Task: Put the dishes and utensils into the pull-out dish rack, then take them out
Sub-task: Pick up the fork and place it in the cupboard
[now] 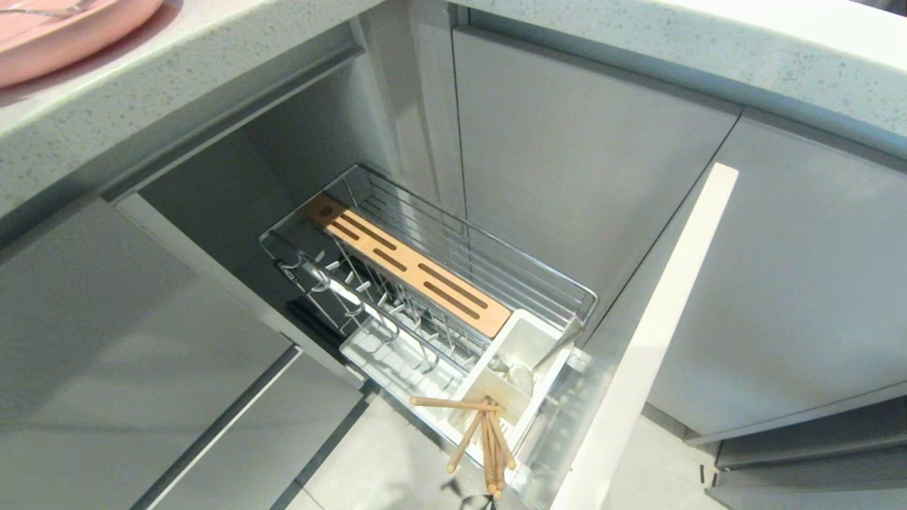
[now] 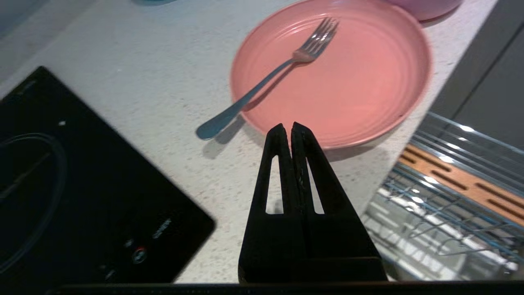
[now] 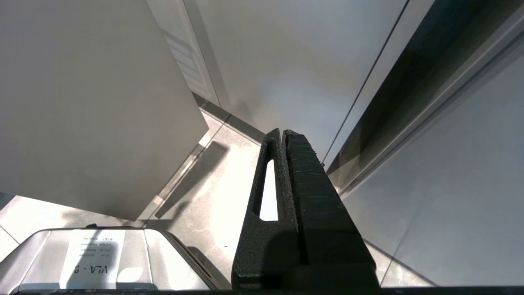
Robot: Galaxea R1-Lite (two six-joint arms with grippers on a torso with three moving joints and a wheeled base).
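Observation:
The pull-out dish rack [image 1: 453, 234] stands drawn out of the cabinet, with its wooden strip [image 1: 407, 265] and white utensil box [image 1: 521, 354]. Several wooden chopsticks [image 1: 485, 435] stand in that box. On the counter lies the pink plate [image 2: 360, 94] with a silver fork [image 2: 262, 84] across it; the plate's edge [image 1: 64, 42] shows in the head view. A pink bowl's rim [image 2: 425, 6] peeks beyond the plate. My left gripper [image 2: 287, 128] hovers shut and empty over the counter, just short of the plate. My right gripper [image 3: 283, 133] hangs shut by the cabinets, holding nothing.
A black cooktop [image 2: 73, 196] lies in the counter beside the left gripper. The rack's pale front panel [image 1: 659, 333] juts out over the floor. Grey cabinet doors [image 1: 595, 177] flank the rack. The robot's grey base [image 3: 98, 258] sits below the right gripper.

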